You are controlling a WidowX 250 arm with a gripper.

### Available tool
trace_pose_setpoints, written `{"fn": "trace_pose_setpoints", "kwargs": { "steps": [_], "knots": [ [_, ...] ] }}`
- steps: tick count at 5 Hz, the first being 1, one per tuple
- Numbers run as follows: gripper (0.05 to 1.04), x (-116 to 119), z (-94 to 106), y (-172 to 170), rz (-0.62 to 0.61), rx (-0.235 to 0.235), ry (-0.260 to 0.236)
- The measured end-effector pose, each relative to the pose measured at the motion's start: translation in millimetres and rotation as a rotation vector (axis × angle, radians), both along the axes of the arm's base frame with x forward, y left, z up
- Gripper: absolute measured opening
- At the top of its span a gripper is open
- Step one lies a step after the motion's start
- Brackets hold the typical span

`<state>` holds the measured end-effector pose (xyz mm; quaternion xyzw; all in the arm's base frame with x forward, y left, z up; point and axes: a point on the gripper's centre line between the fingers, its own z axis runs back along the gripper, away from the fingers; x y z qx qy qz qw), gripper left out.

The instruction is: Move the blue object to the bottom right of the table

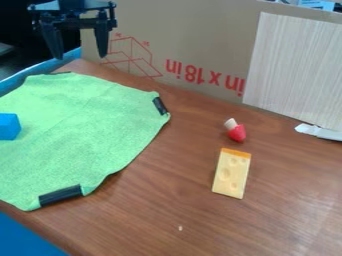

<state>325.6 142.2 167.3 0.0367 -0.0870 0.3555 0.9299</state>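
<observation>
My hand point(80, 54) hangs at the upper left, above the far end of the green cloth point(77, 122), its two fingers wide apart with nothing between them. The blue block point(9, 126) sits on that cloth, cut off by the left edge of my view, so I can't judge its far side; I could close off-centre and tip it or squeeze it out. If I go too low, my fingertips may pinch the loose cloth and drag it along. Farther right on the brown surface point(160, 220) lie the red-and-white piece point(236, 131) and, just below it, the cheese slice point(232, 173). A low carry towards the bottom right could clip either one, I'd say, and a hurried release might topple the block.
</observation>
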Motion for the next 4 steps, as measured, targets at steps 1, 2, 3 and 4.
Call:
{"fn": "trace_pose_setpoints", "kwargs": {
  "steps": [1, 2, 3, 4],
  "knots": [
    [1.001, 0.0, -12.4, 0.0, 0.000, -0.014, 0.034],
    [1.001, 0.1, -13.5, -0.9, -0.007, -0.020, 0.036],
    [1.001, -14.2, -28.2, 30.6, -0.043, -0.064, 0.052],
    [1.001, -36.2, -31.2, 71.2, -0.076, -0.070, 0.025]
  ]
}}
